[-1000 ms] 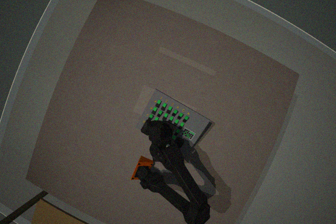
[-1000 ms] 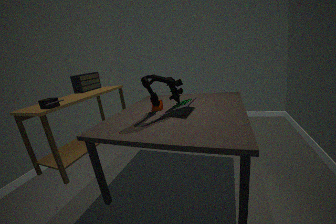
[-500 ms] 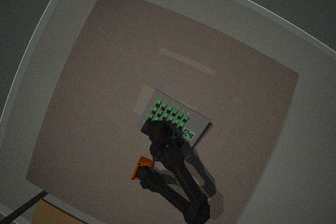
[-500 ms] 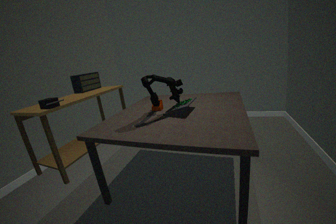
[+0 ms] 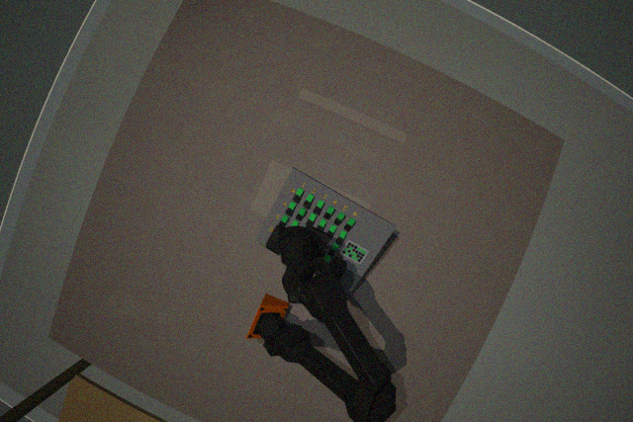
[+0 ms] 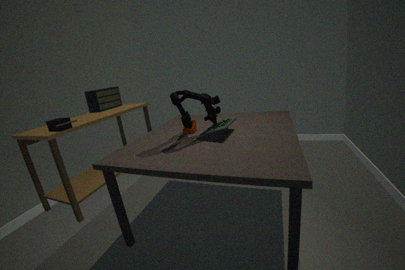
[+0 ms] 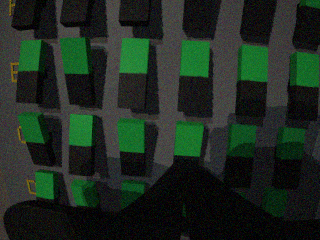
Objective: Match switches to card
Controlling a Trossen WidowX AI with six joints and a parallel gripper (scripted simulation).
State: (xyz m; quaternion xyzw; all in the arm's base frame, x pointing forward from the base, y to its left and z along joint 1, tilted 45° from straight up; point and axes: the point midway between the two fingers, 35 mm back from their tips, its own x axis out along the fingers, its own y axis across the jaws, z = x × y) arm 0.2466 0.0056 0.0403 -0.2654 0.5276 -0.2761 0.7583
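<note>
The tilted grey panel (image 5: 377, 239) (image 7: 170, 75) bears rows of rocker switches with green far halves and dark near halves. The small card (image 5: 354, 252) lies on its right side, with green and dark squares too small to read surely. My gripper (image 7: 183, 167) (image 6: 215, 124) is shut and empty. Its tips are low over row C, at the near dark half of the fourth switch (image 7: 189, 138); whether they touch is unclear. That switch's green half shows bright. The arm hides much of the near rows in the top view; the fingers partly cover row D in the wrist view.
The orange arm base (image 5: 270, 304) (image 6: 190, 127) stands on the table (image 5: 204, 126) (image 6: 255, 152) nearer than the panel. Neighbouring switches stand close on both sides of the fingertips. Arm shadows fall over the panel's right near part. A wooden side bench (image 6: 88, 119) stands apart.
</note>
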